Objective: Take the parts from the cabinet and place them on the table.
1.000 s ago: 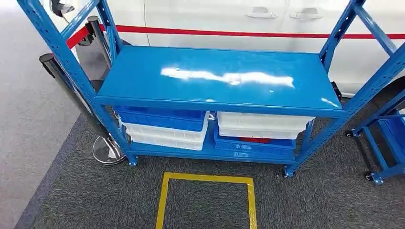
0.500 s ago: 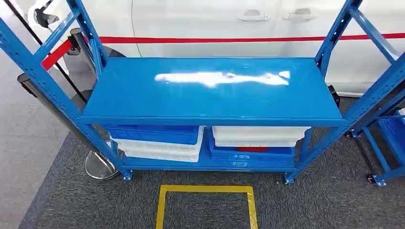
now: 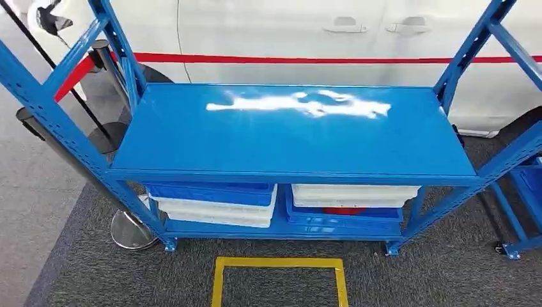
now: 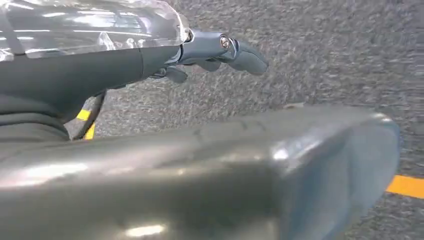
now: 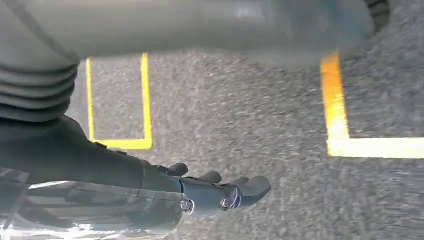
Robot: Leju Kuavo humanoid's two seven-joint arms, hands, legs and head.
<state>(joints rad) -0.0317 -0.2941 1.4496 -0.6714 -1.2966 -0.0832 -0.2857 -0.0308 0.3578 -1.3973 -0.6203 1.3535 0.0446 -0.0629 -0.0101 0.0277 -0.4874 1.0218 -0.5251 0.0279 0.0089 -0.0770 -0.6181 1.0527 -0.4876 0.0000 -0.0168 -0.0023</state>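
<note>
Now, both arms hang: left robot hand (image 4: 220,52) and right robot hand (image 5: 220,192) loosely extended, holding nothing, above carpet. Parts presumably in bins (image 3: 217,201) under cabinet (image 3: 294,131) shelf; you risk knocking shelf edge reaching low.

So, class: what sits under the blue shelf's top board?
Under the top board, a blue bin rests on white bins; beside them a white bin over a blue one. Something red peeks out; contents are covered.
</note>
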